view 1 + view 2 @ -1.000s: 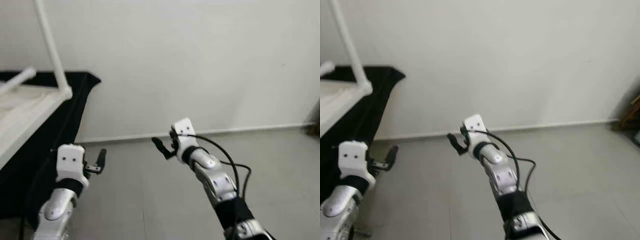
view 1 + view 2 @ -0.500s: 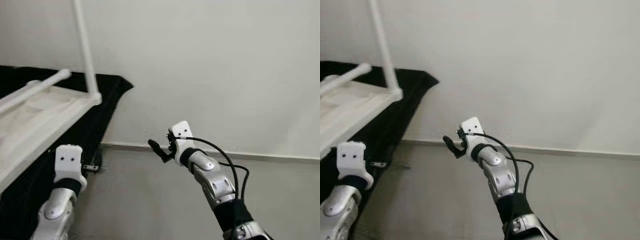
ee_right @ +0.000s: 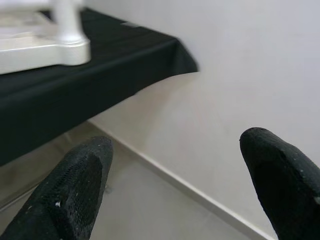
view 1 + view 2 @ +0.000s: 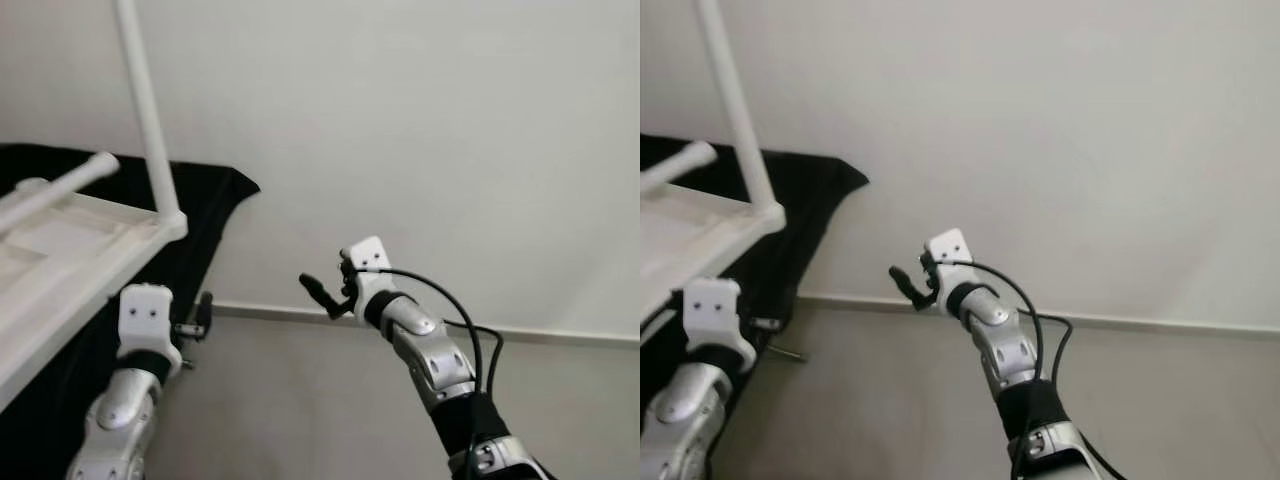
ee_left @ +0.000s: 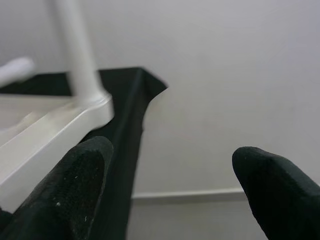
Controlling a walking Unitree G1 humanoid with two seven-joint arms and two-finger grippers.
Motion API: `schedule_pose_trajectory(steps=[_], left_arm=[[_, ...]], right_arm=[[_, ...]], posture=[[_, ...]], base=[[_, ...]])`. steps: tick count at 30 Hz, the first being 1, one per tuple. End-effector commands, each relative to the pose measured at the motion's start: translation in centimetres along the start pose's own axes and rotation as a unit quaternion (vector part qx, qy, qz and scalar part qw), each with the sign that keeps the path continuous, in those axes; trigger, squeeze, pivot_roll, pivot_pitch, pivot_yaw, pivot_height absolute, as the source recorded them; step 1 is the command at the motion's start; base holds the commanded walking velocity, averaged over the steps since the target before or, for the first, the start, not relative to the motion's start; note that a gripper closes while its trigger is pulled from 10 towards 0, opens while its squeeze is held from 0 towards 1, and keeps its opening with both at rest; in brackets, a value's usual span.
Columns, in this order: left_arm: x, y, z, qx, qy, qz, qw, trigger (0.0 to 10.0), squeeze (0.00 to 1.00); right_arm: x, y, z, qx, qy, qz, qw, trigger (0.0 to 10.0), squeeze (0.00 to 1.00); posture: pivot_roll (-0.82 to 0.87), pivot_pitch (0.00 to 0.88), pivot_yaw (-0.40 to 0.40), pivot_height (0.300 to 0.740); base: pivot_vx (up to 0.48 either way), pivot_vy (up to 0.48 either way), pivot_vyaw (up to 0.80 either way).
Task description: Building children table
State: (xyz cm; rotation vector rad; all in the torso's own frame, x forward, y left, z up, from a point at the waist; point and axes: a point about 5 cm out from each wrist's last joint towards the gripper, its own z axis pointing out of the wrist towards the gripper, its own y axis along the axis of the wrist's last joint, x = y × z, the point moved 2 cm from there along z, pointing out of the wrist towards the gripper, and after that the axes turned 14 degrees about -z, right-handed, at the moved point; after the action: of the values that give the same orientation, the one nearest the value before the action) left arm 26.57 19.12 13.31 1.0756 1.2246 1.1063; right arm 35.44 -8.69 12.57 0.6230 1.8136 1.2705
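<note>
At the far left, the upturned white plastic children's table (image 4: 70,245) lies on a black cloth-covered surface (image 4: 205,200), one round white leg (image 4: 145,110) standing straight up from its corner and another white leg (image 4: 55,185) lying slanted further left. Just right of the cloth's edge, the left gripper (image 5: 165,185) hovers above the grey floor (image 4: 300,410) with its black fingers spread wide and nothing between them. Right of it, near the middle, the right gripper (image 3: 180,185) is raised before the pale wall (image 4: 420,130), its fingers likewise parted and empty, well apart from the table.

Head cameras look forward and down toward the wall (image 4: 420,120). Both wrist cameras sit nearer the black cloth (image 5: 127,95), facing that wall; all views share the cloth's corner.
</note>
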Motion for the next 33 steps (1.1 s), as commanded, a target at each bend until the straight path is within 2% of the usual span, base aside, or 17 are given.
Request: schedule_pose_trajectory(steps=[1,4,6,7,10,13,17,24,28,33], left_arm=[[-0.5,-0.1,0.1,0.001,-0.010,0.001,1.000,10.0,0.00],[-0.5,-0.1,0.1,0.001,-0.010,0.001,1.000,10.0,0.00],[-0.5,-0.1,0.0,0.002,-0.010,0.000,1.000,10.0,0.00],[-0.5,-0.1,0.0,0.002,-0.010,0.000,1.000,10.0,0.00],[-0.4,-0.2,0.0,0.002,-0.003,-0.002,1.000,10.0,0.00],[-0.4,-0.2,-0.1,0.003,-0.003,0.002,1.000,10.0,0.00],[-0.8,-0.4,-0.3,0.009,-0.014,0.020,1.000,10.0,0.00],[-1.0,-0.6,-0.3,0.014,-0.020,0.021,0.999,10.0,0.00],[-0.7,-0.4,-0.4,0.009,-0.013,0.012,1.000,10.0,0.00],[-0.6,-0.4,-0.5,0.008,-0.010,0.011,1.000,10.0,0.00]], right_arm=[[-0.3,-0.3,-0.3,-0.001,0.000,0.007,1.000,10.0,0.00],[-0.3,-0.3,-0.3,-0.004,0.006,0.007,1.000,10.0,0.00],[0.8,0.3,-0.5,-0.032,0.059,-0.025,0.997,10.0,0.00],[0.8,0.3,-0.5,-0.032,0.059,-0.025,0.997,10.0,0.00],[2.1,0.9,-0.9,-0.064,0.123,-0.064,0.988,10.0,0.00],[2.5,1.0,-1.0,-0.074,0.149,-0.069,0.984,10.0,0.00],[3.4,1.2,-1.6,-0.097,0.213,-0.070,0.970,10.0,0.00],[3.9,1.2,-2.4,-0.108,0.263,-0.115,0.952,10.0,0.00],[3.7,0.8,-3.3,-0.093,0.309,-0.185,0.928,10.0,0.00],[2.5,1.3,-3.6,-0.093,0.310,-0.209,0.923,10.0,0.00]], posture=[[-0.11,0.000,-0.070,0.740],[-0.11,0.000,-0.070,0.740],[-0.11,0.000,-0.072,0.740],[-0.11,0.000,-0.072,0.740],[-0.10,0.000,-0.073,0.740],[-0.09,0.000,-0.073,0.740],[-0.09,0.000,-0.076,0.740],[-0.08,0.000,-0.077,0.740],[-0.09,0.000,-0.070,0.740],[-0.09,0.000,-0.069,0.740]], base=[[0.390,0.000,0.00],[0.391,0.000,0.00],[0.390,0.000,0.80],[0.390,0.000,0.80],[0.116,0.000,0.80],[0.000,0.000,0.80],[0.000,0.000,0.80],[0.000,0.000,0.80],[0.000,0.000,0.80],[0.000,0.000,0.80]])
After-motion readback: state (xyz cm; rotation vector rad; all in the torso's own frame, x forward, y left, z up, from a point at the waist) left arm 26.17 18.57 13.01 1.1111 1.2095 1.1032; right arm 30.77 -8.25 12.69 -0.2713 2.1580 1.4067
